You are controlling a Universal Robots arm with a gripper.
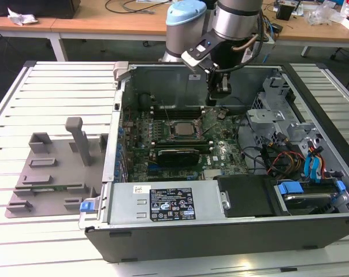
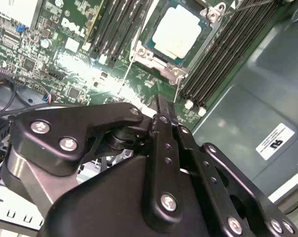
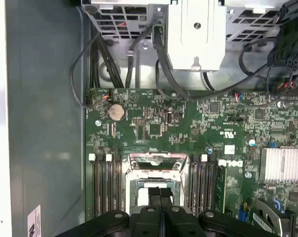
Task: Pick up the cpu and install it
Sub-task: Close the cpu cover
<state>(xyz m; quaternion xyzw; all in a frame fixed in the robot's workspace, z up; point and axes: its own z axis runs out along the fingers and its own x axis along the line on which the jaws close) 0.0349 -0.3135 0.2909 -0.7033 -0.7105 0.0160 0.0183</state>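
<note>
The cpu (image 2: pixel 176 32), a pale silver square chip, lies flat in the metal-framed socket (image 2: pixel 150 55) on the green motherboard (image 1: pixel 221 151) inside the open computer case. In the exterior view the cpu (image 1: pixel 184 128) sits mid-board, between the memory slots. My gripper (image 1: pixel 218 98) hangs above the board, behind the socket and toward the exterior view's right of it. Its black fingers are shut with nothing between them, and they do not touch the chip. In the first wrist view the gripper (image 3: pixel 159 192) hovers over the socket (image 3: pixel 156 163).
The case's metal walls (image 1: pixel 163 81) ring the board. Drive cages and cables (image 1: pixel 290 144) fill the exterior view's right side, and a power supply (image 1: pixel 163 202) lies along the front. A grey plastic fixture plate with upright posts (image 1: pixel 53 173) lies on the slatted table at the exterior view's left.
</note>
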